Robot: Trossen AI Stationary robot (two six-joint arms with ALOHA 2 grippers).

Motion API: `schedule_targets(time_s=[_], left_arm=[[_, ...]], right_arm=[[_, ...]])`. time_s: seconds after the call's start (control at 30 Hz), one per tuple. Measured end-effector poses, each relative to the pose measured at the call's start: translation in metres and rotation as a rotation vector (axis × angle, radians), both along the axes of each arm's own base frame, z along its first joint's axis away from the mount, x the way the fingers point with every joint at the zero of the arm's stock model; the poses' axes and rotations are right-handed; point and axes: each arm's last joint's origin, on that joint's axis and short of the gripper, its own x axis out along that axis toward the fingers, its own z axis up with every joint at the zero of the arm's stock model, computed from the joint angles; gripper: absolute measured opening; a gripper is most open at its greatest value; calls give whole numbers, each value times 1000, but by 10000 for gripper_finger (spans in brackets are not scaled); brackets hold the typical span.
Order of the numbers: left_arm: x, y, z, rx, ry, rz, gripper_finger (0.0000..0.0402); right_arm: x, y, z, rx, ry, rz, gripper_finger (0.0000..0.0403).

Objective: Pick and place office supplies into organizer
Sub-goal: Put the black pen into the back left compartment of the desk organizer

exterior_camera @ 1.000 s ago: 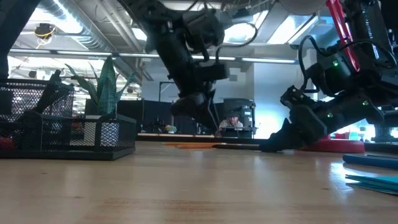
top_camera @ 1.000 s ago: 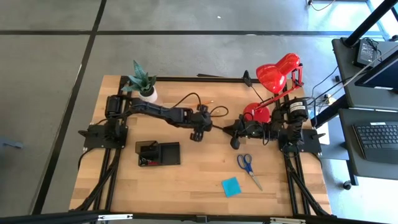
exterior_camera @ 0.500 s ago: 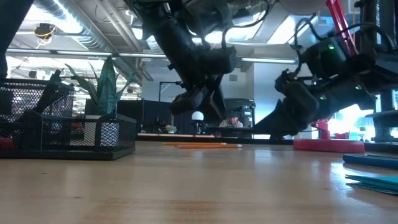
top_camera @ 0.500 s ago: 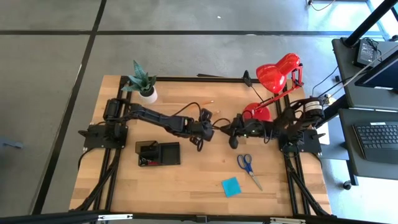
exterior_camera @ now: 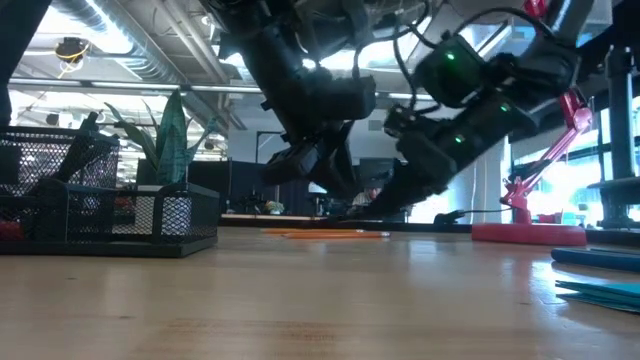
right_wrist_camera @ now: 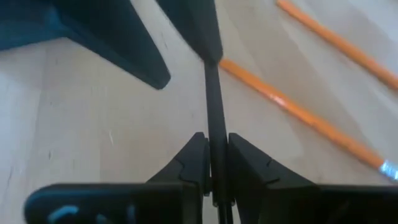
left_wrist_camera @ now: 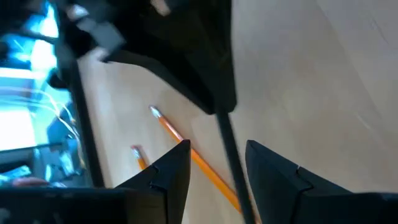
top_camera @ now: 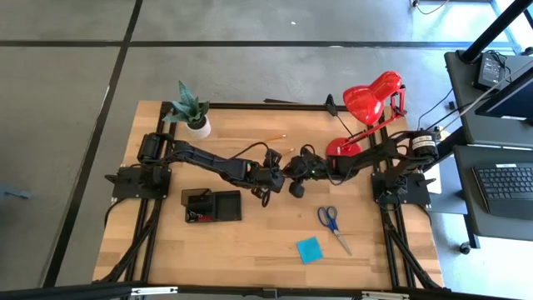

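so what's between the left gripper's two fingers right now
In the left wrist view, a thin black pen runs up the gap between the open left gripper's fingers. The right gripper holds its far end, and an orange pencil lies below.

Organizer (top_camera: 212,205) left of scissors (top_camera: 331,223), plant (top_camera: 191,111) behind.

both pincers crowd mid-table, lamp (top_camera: 371,100) blocks right rear

Black pen (right_wrist_camera: 214,99): thin, held in the air between both arms mid-counter. Two orange pencils (left_wrist_camera: 199,163) lie flat beneath it. Blue-handled scissors (top_camera: 331,222) and blue sticky-note pad (top_camera: 309,249) lie flat, front right. Black mesh organizer (top_camera: 213,205) sits upright, left of centre, red piece inside.
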Motion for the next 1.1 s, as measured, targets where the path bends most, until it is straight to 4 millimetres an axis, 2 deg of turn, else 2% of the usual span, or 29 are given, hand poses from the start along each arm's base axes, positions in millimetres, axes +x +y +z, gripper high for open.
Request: schedule_targets(time_s=[0.27,0.53,0.87,1.1], left_arm=[[-4,1,-2,-41,-8,96,150],[-4,3,-2,-37,-17,119,137],[-7,16,-4,-93,-25,210,118],[-6,17,-4,-85,-17,191,99]], right_arm=[[18,-1,18,-44,-36,27,60],[19,-1,19,-23,-47,11,56],[21,4,23,-22,-87,26,56],[21,6,23,-21,-88,30,56]])
